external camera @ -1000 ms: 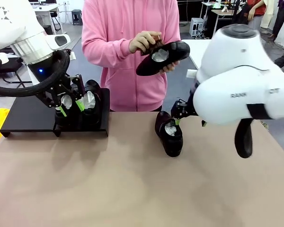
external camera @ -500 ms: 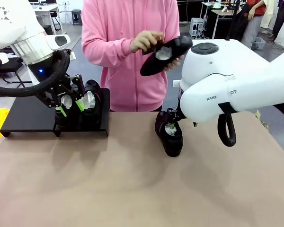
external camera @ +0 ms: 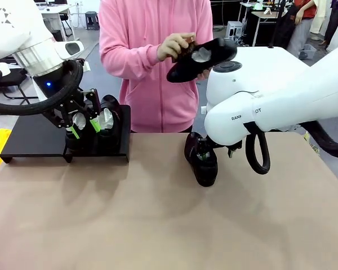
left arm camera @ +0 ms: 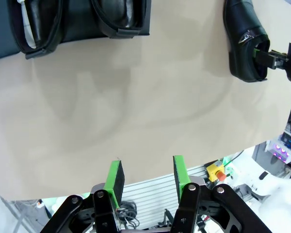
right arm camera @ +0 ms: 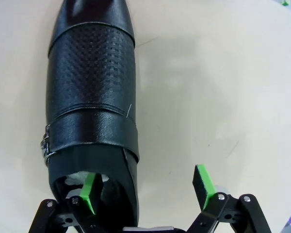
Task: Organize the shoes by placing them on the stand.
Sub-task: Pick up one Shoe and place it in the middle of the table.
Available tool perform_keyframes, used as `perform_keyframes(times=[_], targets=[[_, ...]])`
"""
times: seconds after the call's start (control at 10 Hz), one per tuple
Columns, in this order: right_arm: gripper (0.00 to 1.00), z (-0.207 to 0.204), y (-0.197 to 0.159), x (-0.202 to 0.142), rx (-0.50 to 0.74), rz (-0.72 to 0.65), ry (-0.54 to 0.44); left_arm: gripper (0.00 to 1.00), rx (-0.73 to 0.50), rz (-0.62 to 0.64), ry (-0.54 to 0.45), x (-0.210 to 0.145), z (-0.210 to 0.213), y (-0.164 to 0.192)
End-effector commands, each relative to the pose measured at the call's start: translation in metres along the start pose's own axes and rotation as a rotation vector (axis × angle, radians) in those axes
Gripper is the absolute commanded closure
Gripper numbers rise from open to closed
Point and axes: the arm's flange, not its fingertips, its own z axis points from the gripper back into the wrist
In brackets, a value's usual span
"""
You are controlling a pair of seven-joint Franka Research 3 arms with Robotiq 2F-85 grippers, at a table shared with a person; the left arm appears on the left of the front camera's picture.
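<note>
Where the front camera looks across the table [external camera: 158,225], the stand [external camera: 31,138] sits at the far left with two shoes [external camera: 108,125] side by side on its right end. The left gripper [external camera: 83,128] hangs at those shoes, its green pads in front of their paper-stuffed openings. A third shoe [external camera: 201,163] lies on the table just right of centre, toe toward the far edge. The right arm [external camera: 259,95] bends down over its heel end. Beyond it, a person's hand [external camera: 173,46] rests on a fourth shoe [external camera: 205,56], held up clear of the table.

From the left wrist, the left gripper's fingers [left arm camera: 115,177] stand partly spread with nothing between them: released, grasping nothing. Past them lies bare table. Farther off are the two shoes on the stand, and well apart from these the third shoe.

From the right wrist, the right gripper [right arm camera: 145,183] stands wide and unclenched. One finger [right arm camera: 89,189] dips inside the third shoe's opening, next to white paper. The other is outside the shoe, apart from it. The shoe's side wall runs between the two, not pinched.
</note>
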Motion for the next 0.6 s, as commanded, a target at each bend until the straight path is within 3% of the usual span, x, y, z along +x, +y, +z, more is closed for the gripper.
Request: perform_keyframes(times=[0.0, 0.4, 0.5], targets=[[0.18, -0.001, -0.002, 0.009, 0.013, 0.012, 0.009, 0.45, 0.011, -0.001, -0.002, -0.003, 0.000, 0.003], [0.97, -0.013, -0.008, 0.013, 0.079, 0.003, 0.055, 0.45, 0.011, -0.001, -0.002, -0.003, 0.000, 0.003], [1.00, -0.015, -0.008, 0.014, 0.085, 0.007, 0.056, 0.45, 0.011, -0.001, -0.002, -0.003, 0.000, 0.003]])
